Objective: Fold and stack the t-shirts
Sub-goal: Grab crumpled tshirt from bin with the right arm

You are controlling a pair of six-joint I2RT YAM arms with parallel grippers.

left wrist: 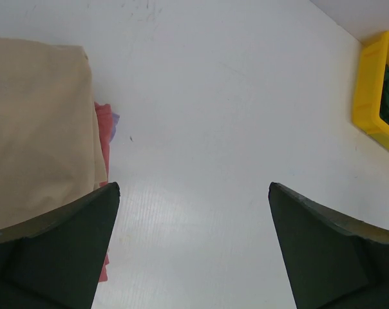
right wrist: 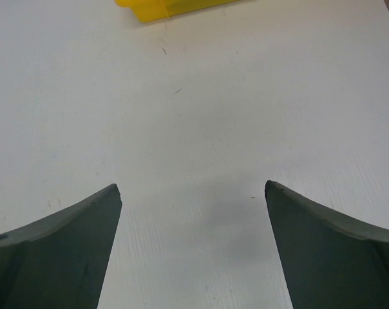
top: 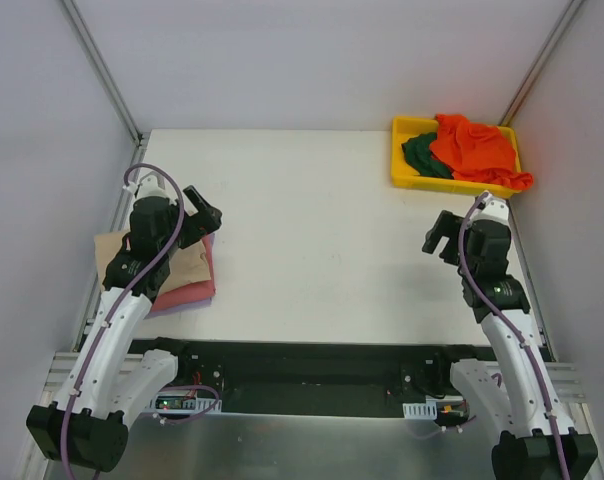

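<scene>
A folded tan shirt (top: 185,262) lies on a folded pink shirt (top: 192,292) at the table's left edge; both show in the left wrist view, the tan shirt (left wrist: 33,122) above the pink shirt (left wrist: 103,132). A crumpled orange-red shirt (top: 474,148) and a dark green shirt (top: 420,155) fill the yellow tray (top: 400,172) at the back right. My left gripper (top: 204,215) is open and empty just right of the stack (left wrist: 193,193). My right gripper (top: 442,232) is open and empty over bare table (right wrist: 193,190), in front of the tray.
The yellow tray's corner shows in the left wrist view (left wrist: 370,96) and its edge in the right wrist view (right wrist: 156,8). White walls with metal posts close the back and sides. Both arm bases stand at the near edge.
</scene>
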